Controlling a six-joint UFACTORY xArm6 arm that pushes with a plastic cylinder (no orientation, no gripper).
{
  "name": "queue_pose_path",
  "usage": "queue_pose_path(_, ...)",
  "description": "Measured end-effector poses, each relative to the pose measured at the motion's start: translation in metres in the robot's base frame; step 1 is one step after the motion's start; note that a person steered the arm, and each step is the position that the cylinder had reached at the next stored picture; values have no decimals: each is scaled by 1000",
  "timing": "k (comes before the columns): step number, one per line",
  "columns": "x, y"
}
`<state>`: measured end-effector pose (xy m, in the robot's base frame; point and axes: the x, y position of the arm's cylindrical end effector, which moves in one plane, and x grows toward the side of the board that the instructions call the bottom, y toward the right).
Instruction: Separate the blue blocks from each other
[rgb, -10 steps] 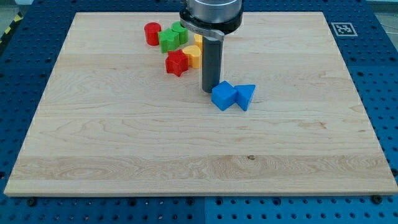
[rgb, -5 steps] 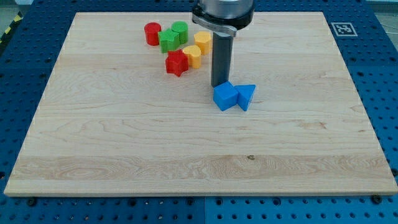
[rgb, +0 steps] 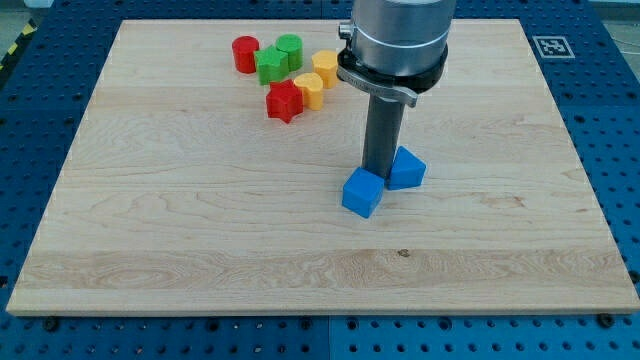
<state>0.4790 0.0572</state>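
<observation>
My tip was down on the bench, wedged between the two blue blocks. No hand on this rig, just the rod, so nothing to report as apart or clamped.

The blue cube sat just near-left of my tip, touching or almost touching it. The other blue block, shape hard to make out from here, sat just right of the rod, partly hidden behind it. The two blues were close to each other, the rod in the gap between them.

Far left on the bench, well apart from the blues, was a cluster: red cylinder, green block, green cylinder, yellow block, another yellow block, and a red star-like block. The greens touched each other; the near yellow touched the red star-like block.

No containers. One square black-and-white marker tag at the far right, beside the bench; no readable text.
</observation>
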Motion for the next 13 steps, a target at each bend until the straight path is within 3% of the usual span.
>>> queue_pose_path(5,-29,57)
queue_pose_path(10,-3,42)
queue_pose_path(13,40,27)
